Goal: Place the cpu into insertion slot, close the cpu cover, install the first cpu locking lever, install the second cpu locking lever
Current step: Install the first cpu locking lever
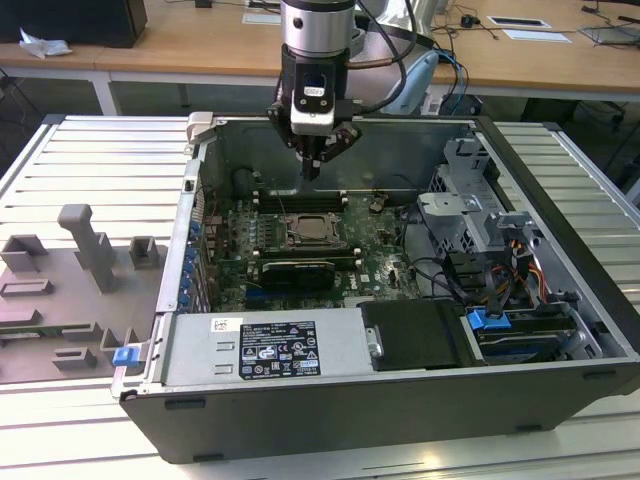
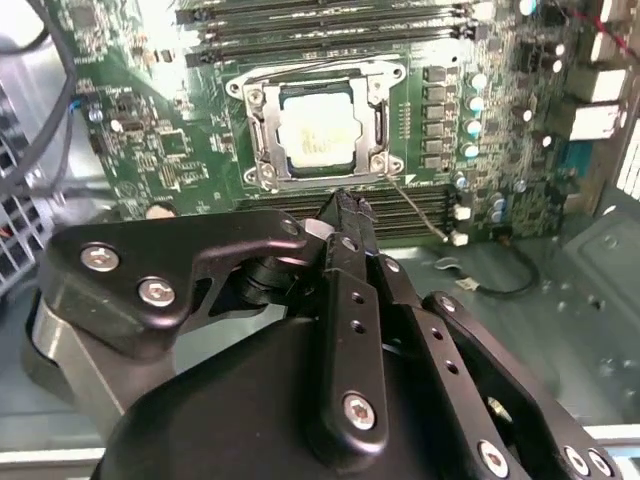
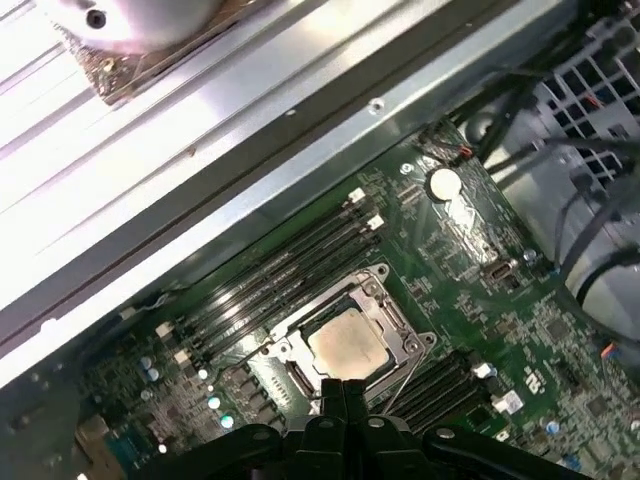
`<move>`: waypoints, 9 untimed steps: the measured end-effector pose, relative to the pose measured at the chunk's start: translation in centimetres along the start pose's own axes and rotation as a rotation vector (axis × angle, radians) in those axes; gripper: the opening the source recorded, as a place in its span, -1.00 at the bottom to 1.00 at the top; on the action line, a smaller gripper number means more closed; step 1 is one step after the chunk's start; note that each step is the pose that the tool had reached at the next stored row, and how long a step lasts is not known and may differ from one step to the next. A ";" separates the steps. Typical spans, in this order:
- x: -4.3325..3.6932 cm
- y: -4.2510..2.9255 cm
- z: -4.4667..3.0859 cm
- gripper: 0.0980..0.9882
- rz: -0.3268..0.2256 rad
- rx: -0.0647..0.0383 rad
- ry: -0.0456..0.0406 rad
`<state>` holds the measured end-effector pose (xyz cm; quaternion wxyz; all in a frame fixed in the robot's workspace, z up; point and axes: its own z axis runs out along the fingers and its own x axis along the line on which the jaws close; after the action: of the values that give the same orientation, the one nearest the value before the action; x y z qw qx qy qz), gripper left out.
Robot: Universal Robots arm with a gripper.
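Gripper [image 1: 311, 170] pressed together, empty, in open air near the cpu cover [image 2: 262, 130]; cpu [image 2: 318, 130] seated, memory slots [image 2: 330, 22] alongside.

Wooden desks [image 1: 200, 45] behind a ribbed metal table [image 1: 90, 160]

Cpu [image 2: 318, 130]: silver-beige square, lay flat inside insertion slot [image 2: 250, 95] on green board. Silvery cpu cover [image 2: 377, 108] lay closed, framing chip.
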<state>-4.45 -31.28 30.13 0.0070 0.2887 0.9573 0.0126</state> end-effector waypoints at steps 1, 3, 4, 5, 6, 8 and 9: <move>0.00 0.00 0.00 -0.98 -0.025 0.000 0.0007; 0.00 0.00 0.00 -0.98 -0.053 0.000 0.0016; 0.00 0.00 0.00 -0.98 -0.081 0.000 0.0023; 0.00 0.00 0.00 -0.98 -0.109 -0.001 0.0031; 0.00 0.00 0.00 -0.98 -0.134 -0.001 0.0038; 0.00 0.00 0.00 -0.98 -0.170 -0.001 0.0048; 0.00 0.00 0.01 -0.98 -0.185 -0.001 0.0052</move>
<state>-4.45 -31.28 30.13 0.0058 0.1992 0.9798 0.0132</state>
